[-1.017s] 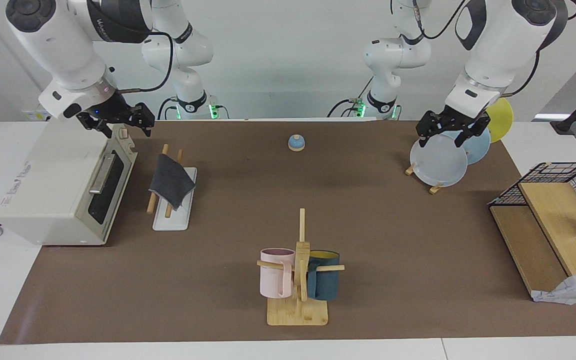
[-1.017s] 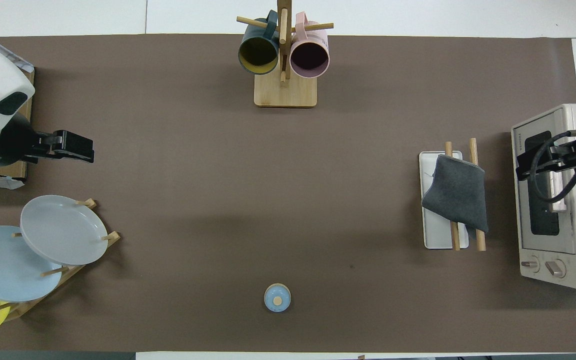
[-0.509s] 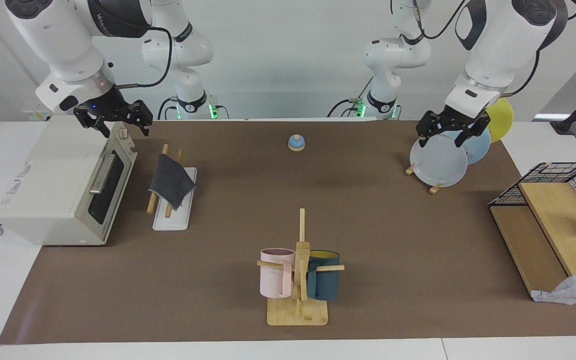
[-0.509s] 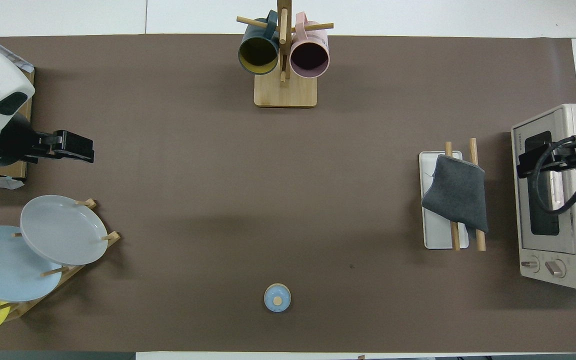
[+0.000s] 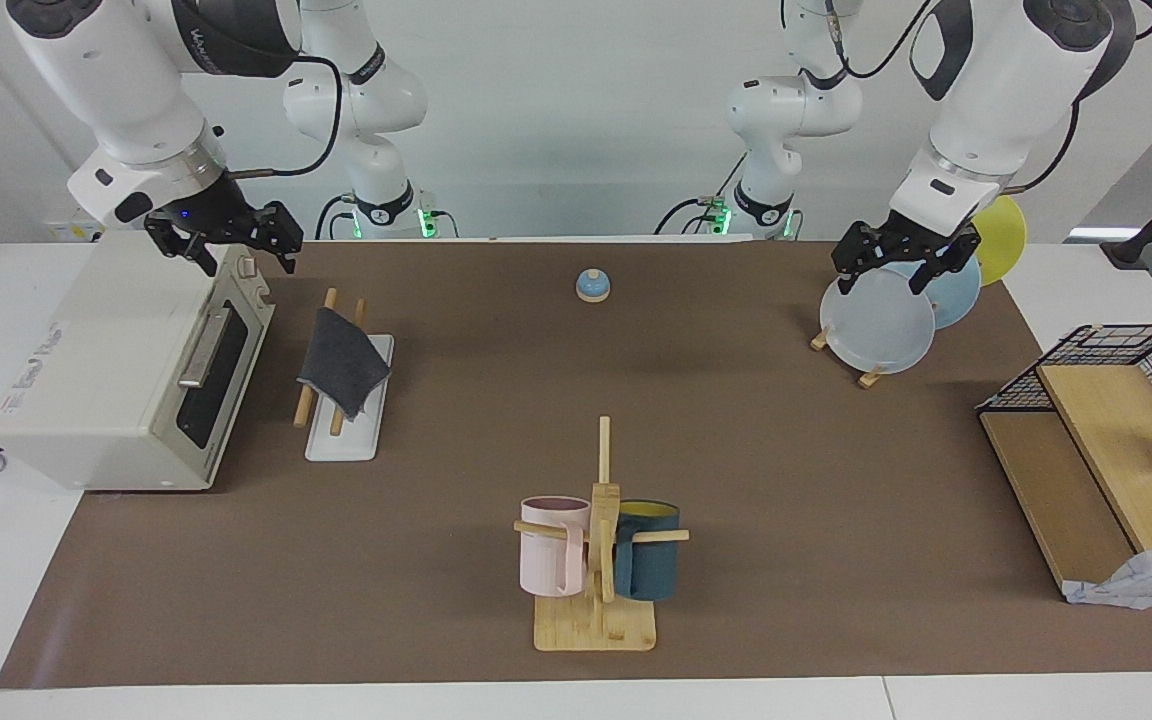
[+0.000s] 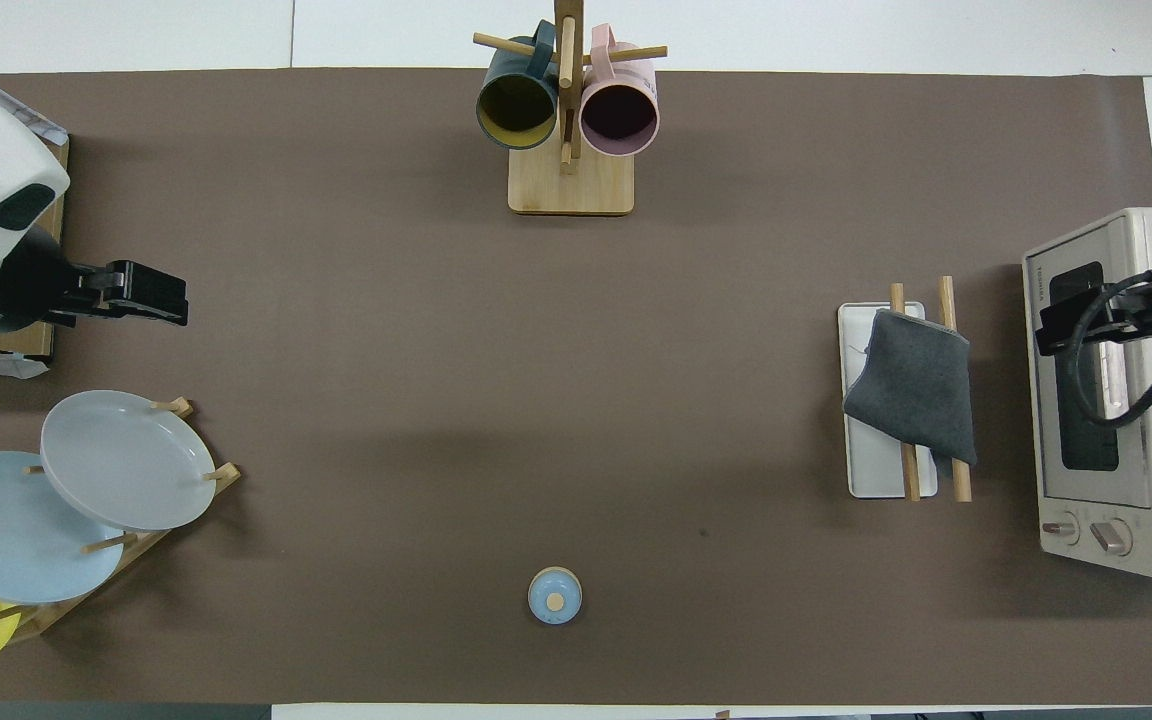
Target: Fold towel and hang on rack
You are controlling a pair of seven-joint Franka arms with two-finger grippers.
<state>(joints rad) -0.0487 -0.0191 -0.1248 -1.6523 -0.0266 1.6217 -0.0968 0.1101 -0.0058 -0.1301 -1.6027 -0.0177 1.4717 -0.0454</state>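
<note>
Two pincers empty, fingers parted: right pincer [image 5: 236,244] over toaster oven [image 5: 126,375], left pincer [image 5: 896,262] over bare table beside plates [image 5: 876,325]. Folded dark grey cloth towel [image 5: 341,362] draped on two-rod wooden rack [image 5: 348,425]; soft, light, limp — pinch hem.

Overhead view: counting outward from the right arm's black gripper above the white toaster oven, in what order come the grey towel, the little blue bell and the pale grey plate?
From the right gripper:
1. The folded dark grey towel, draped over the wooden-rod rack beside the oven.
2. The small round blue bell, mid-table, nearer the robots.
3. The pale grey plate, on the plate stand at the left arm's end.
</note>
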